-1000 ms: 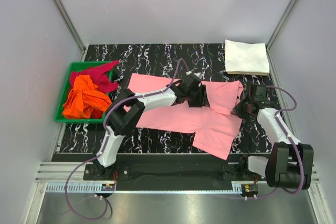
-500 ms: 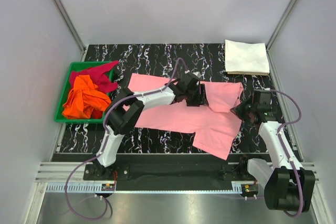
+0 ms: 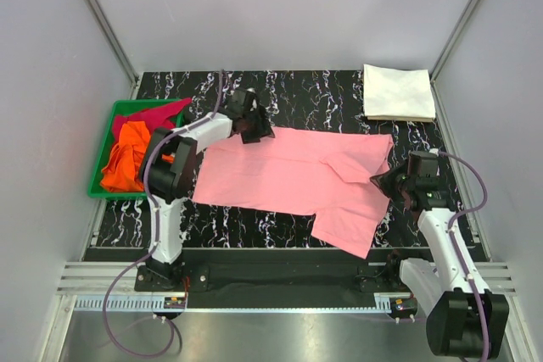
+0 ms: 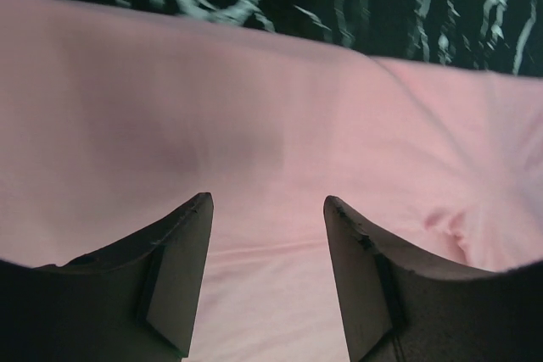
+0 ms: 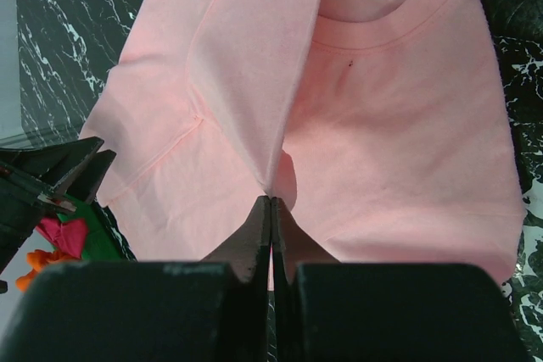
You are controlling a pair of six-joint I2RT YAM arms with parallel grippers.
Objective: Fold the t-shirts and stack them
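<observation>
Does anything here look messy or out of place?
The pink shirt lies crooked: its right side is folded over and ridged up where the shut right gripper pinches it. The orange shirt and red shirt sit crumpled in the tray, the red one spilling over its rim. The white shirt is neatly folded.

Overhead view: bright, even, diffuse light from above, with only faint soft shadows under the arms on the black marbled table and a dull sheen on the metal strip past its near edge. Left wrist view: very close and soft, the pink t-shirt blurred with a dim shadow patch left of centre, the left gripper a dark silhouette. Right wrist view: cloth seams sharp, the right gripper near the lens dark and slightly blurred
</observation>
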